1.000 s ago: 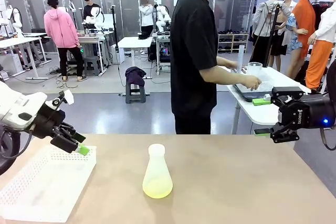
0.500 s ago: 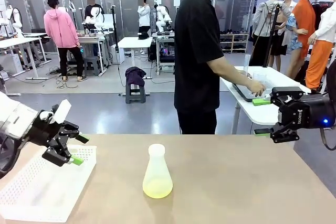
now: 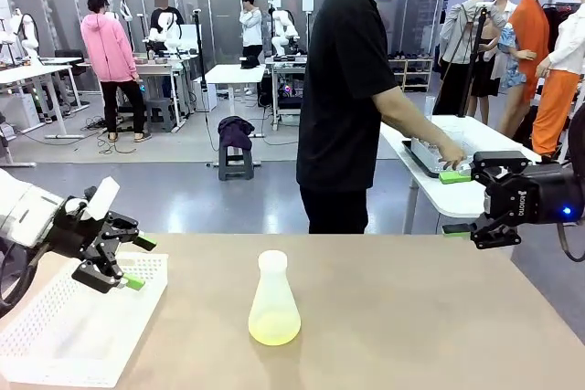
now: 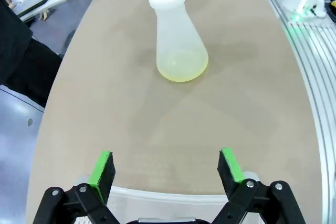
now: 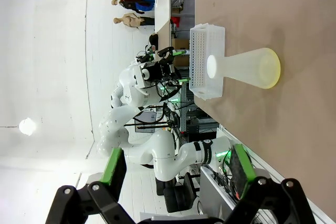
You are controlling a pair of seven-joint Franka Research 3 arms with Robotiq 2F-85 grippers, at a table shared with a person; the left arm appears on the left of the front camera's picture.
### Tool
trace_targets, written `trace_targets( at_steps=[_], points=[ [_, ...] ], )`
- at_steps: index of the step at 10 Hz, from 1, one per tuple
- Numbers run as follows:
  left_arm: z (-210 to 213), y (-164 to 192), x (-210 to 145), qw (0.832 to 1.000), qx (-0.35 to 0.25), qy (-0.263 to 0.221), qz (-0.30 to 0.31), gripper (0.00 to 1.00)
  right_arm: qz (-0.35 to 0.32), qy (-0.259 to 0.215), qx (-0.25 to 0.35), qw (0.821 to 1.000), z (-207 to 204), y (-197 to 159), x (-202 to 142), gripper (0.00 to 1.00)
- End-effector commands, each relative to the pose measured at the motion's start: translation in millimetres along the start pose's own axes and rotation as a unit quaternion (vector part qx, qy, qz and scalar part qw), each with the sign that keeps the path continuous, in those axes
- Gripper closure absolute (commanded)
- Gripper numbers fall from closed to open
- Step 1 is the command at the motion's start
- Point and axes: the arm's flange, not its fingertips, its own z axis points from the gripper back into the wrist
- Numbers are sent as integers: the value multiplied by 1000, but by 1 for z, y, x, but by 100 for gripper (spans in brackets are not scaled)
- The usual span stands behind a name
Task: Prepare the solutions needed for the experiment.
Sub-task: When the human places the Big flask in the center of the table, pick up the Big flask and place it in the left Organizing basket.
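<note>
A frosted conical flask [image 3: 274, 299] stands upright in the middle of the table, with a little pale yellow-green solution [image 3: 274, 326] tinting its wide base. My left gripper [image 3: 140, 262] hovers open over the far corner of a white perforated tray [image 3: 64, 335], well left of the flask and pointing toward it. In the left wrist view the flask [image 4: 178, 40] stands ahead of the open left gripper [image 4: 166, 167], with nothing between the fingers. My right gripper [image 3: 454, 204] hangs open off the table's far right edge, empty. The right wrist view shows the flask [image 5: 247, 66] far beyond the open right gripper [image 5: 178, 169].
A person in a black T-shirt [image 3: 343, 89] stands at the far side, turned to a white side table [image 3: 457, 198], with a hand at a dark tray [image 3: 425, 162] there. Bare tabletop [image 3: 411, 317] surrounds the flask. The white tray [image 5: 206, 61] lies beyond the flask in the right wrist view.
My left gripper has rolled, so its fingers now stand one above the other. The person has leaned further toward the side table. The right arm is still.
</note>
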Motion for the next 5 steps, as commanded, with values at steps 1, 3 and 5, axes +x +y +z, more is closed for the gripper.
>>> trace_targets(
  at_steps=[1, 3, 5],
  points=[
    [-20, 11, -9, 997, -20, -71, 10, 0, 2, 2, -1, 1000, 1, 2, 1, 0],
    [-22, 18, -20, 989, -9, -143, 28, 0, 2, 2, -1, 1000, 1, 2, 1, 0],
    [-27, 17, -18, 980, -38, -193, 28, 0, 2, 2, -1, 1000, 1, 2, 1, 0]
  ],
)
